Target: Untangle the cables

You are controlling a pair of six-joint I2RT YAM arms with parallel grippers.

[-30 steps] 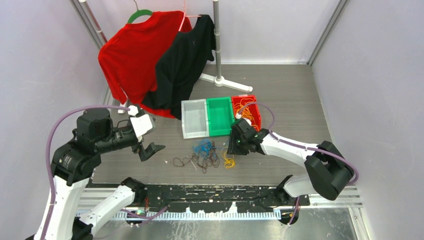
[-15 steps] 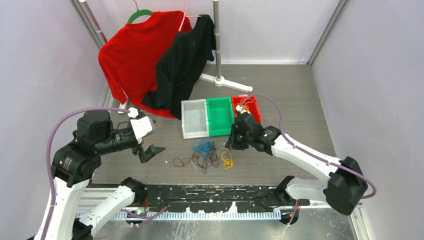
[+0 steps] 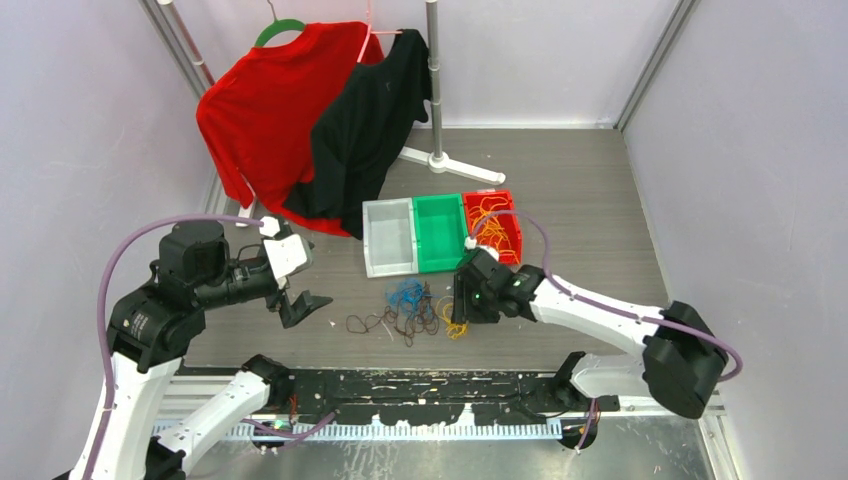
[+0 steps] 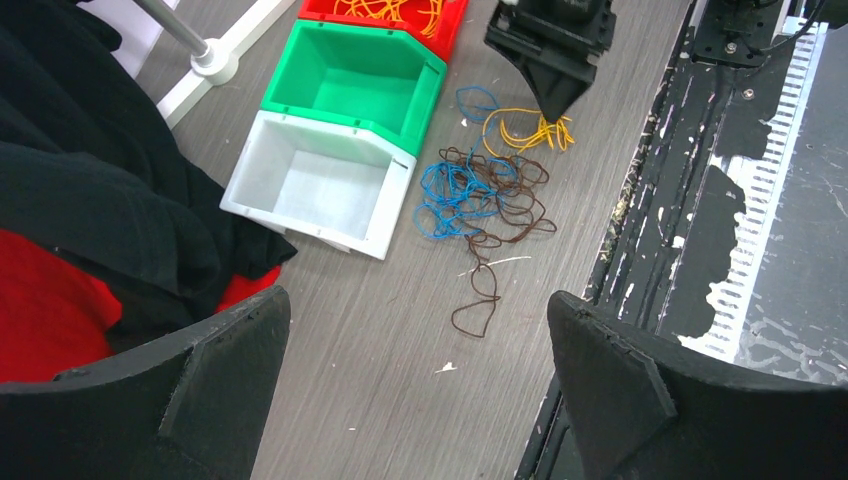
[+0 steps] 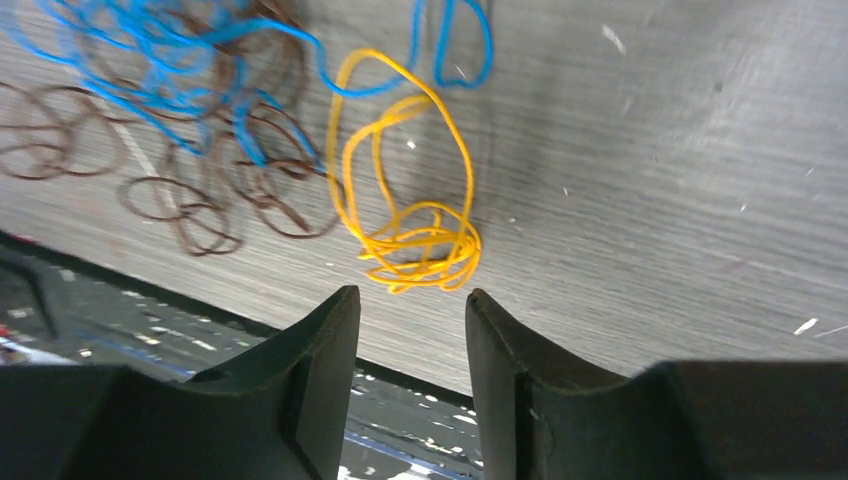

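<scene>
The cables lie tangled on the table in front of the bins: a yellow-orange bunch, a blue bunch and dark brown loops. The right wrist view shows the yellow bunch just ahead of my fingertips, with blue and brown loops to its left. My right gripper hovers over the yellow bunch, jaws a little apart and empty. My left gripper is wide open and empty, held left of the cables. The left wrist view also shows the pile.
Three bins stand side by side behind the cables: white, green, and red with orange cables in it. A red shirt and a black shirt hang on a rack at the back left. Its foot stands behind the bins.
My right gripper rose toward the bins, then came back down and forward over the yellow bunch. The left arm has barely moved.
</scene>
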